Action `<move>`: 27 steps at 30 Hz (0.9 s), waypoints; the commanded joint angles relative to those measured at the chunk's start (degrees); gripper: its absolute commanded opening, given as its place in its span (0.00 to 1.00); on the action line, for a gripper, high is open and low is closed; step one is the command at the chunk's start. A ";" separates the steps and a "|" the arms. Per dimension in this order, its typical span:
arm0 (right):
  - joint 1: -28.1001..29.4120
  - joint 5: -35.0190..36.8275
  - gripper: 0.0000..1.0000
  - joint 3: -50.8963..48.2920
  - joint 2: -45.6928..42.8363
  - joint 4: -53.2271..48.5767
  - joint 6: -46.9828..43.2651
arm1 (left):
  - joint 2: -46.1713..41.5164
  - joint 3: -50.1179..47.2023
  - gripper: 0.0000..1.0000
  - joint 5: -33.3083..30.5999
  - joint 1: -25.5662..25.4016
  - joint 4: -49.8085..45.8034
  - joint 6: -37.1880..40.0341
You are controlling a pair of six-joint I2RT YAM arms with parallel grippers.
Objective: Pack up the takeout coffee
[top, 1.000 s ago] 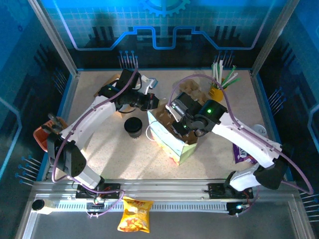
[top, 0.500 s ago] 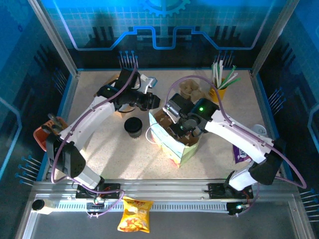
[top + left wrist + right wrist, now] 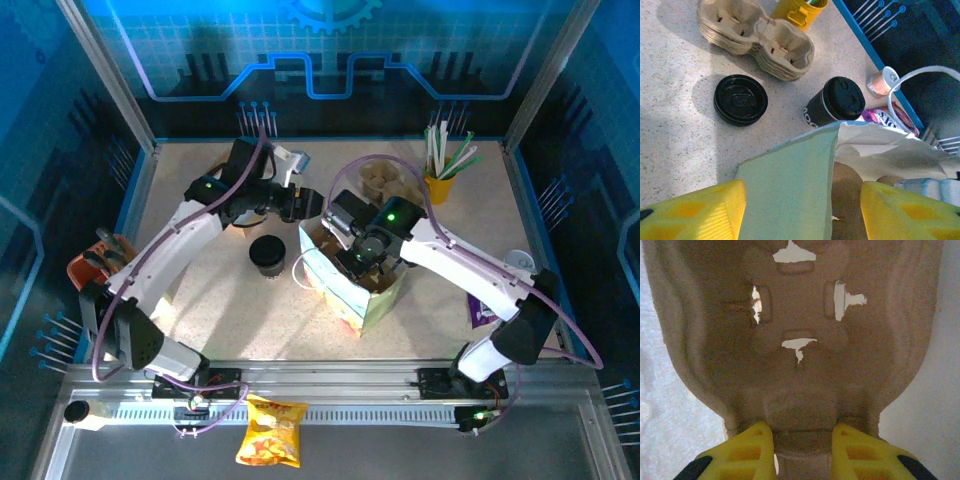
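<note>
The takeout coffee [image 3: 267, 253], a small cup with a round black lid, stands on the table left of the paper bag [image 3: 362, 298]. My left gripper [image 3: 303, 207] is at the bag's back left corner. It is open, and the bag's green wall [image 3: 790, 180] rises between its yellow fingers [image 3: 695, 210] without touching them. My right gripper [image 3: 352, 258] reaches down into the bag's open mouth. It is shut on the middle tab of a brown cardboard cup carrier [image 3: 797, 330].
A stack of cup carriers [image 3: 755, 35], a yellow straw cup [image 3: 435, 185], a stack of black lids [image 3: 740, 99], a black lidded cup [image 3: 837, 102], a pink can [image 3: 881, 82] and a purple packet [image 3: 482, 305] lie around the bag. A chip bag [image 3: 270, 432] lies on the front rail.
My left gripper has opened and let go of the bag's rim. The right arm has moved down and carried the carrier further into the bag.
</note>
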 commanded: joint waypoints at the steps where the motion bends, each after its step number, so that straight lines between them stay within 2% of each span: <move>1: -0.15 -1.84 0.25 -1.72 0.49 1.54 -0.49 | -3.27 -1.65 0.67 -3.41 0.50 2.72 -0.57; 9: -0.77 -3.15 0.26 -5.51 0.87 4.23 -0.57 | -6.93 -4.50 0.73 -6.40 0.60 5.38 -1.14; 27: -0.86 -3.90 0.32 -13.10 5.89 13.46 -1.03 | -10.41 -7.24 0.79 -7.86 0.87 6.46 -1.17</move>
